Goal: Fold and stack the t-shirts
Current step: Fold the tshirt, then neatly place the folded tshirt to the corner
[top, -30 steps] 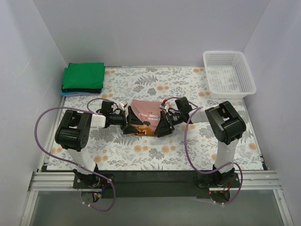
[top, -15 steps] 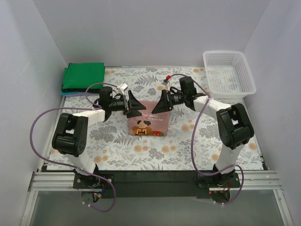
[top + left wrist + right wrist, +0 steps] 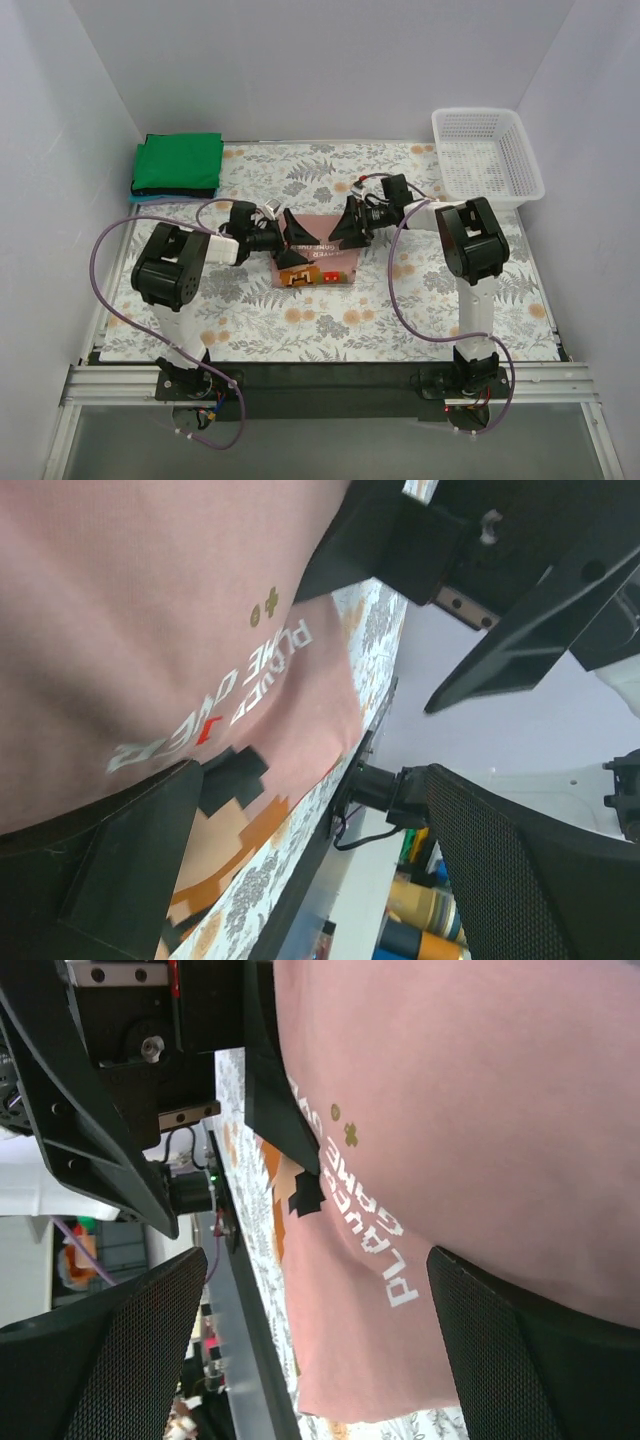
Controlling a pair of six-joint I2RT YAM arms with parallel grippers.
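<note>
Top external: folded pink-brown t-shirt (image 3: 325,262) with pixel print lies flat; left gripper (image 3: 292,242) and right gripper (image 3: 350,222) spread wide

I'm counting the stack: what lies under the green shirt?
Under the green shirt a dark edge shows, and below that a light blue edge. Both are mostly covered, so anything else there cannot be seen.

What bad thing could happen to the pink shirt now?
The left end effector and right end effector are both open and very close together over the folded pink t-shirt, so they might bump. A finger could also catch the cloth when pulling away and undo the fold.
</note>
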